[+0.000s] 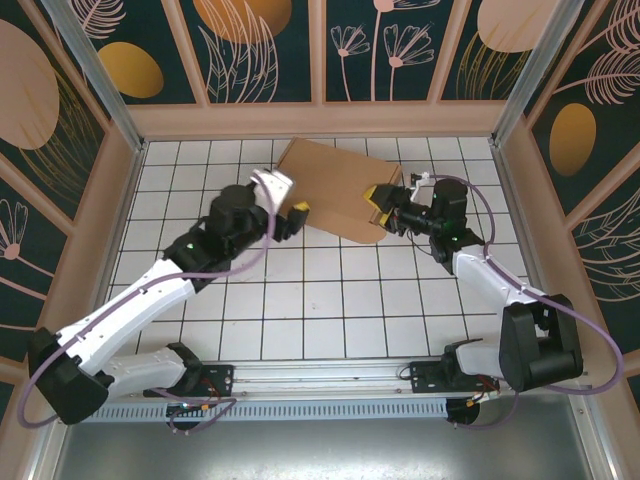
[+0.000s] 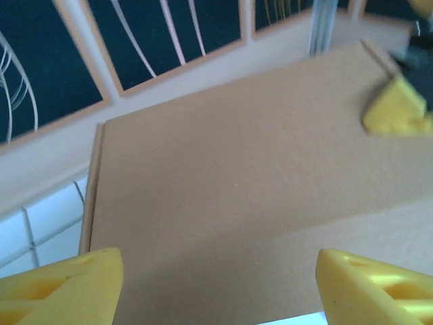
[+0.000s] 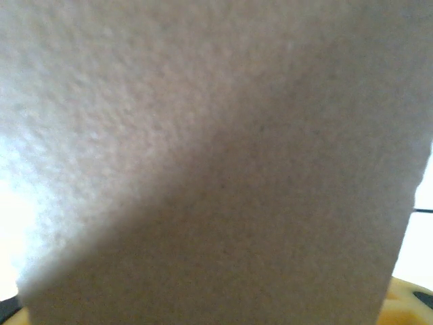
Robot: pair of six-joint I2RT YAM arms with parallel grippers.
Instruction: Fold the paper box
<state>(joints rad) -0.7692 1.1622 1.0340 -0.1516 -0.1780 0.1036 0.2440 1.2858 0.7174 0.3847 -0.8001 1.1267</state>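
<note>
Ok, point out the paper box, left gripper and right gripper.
paper box [image 1: 335,185], top external view, middle of top panel.
left gripper [image 2: 220,264], left wrist view, midway between yellow fingertips.
right gripper [image 1: 379,205], top external view, between fingertips at box edge.

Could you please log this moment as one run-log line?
brown cardboard paper box: far centre | left gripper: open, at its left edge | right gripper: clamped on its right end

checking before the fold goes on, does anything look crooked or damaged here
The paper box sits askew: its edges run at a slant to the grid of the white tiles. The right gripper is on its right end. Its top face looks smooth, with no tear or crushed spot showing.
</note>
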